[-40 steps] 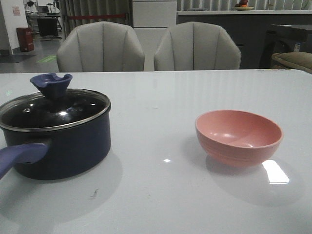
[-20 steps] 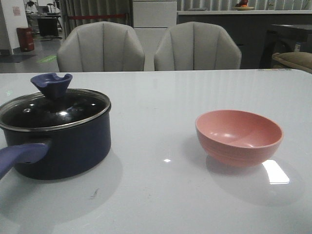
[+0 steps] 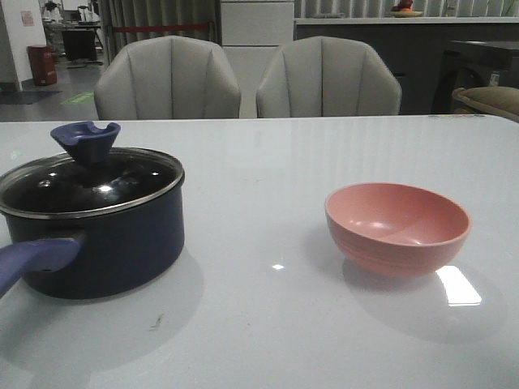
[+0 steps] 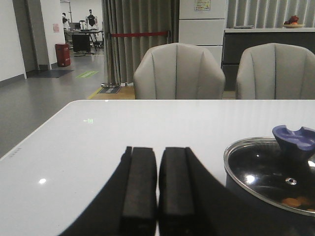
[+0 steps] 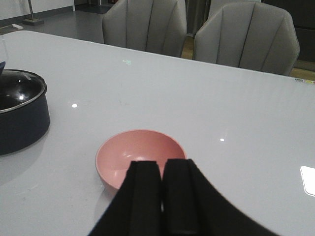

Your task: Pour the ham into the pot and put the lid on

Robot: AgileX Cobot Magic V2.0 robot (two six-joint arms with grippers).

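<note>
The dark navy pot (image 3: 105,243) stands at the front left of the table, its blue-purple handle (image 3: 32,259) pointing to the near left. The glass lid (image 3: 89,182) with the blue-purple knob (image 3: 85,140) sits on the pot. Through the lid in the left wrist view (image 4: 268,172), small orange ham bits (image 4: 294,201) show inside the pot. The salmon-pink bowl (image 3: 397,227) stands empty at the right. My left gripper (image 4: 157,162) is shut and empty, beside the pot. My right gripper (image 5: 162,172) is shut and empty, just short of the bowl (image 5: 140,155). Neither gripper shows in the front view.
Two grey chairs (image 3: 166,77) (image 3: 328,77) stand behind the table's far edge. The white glossy table (image 3: 268,170) stretches between pot and bowl. The pot also shows at the edge of the right wrist view (image 5: 19,118).
</note>
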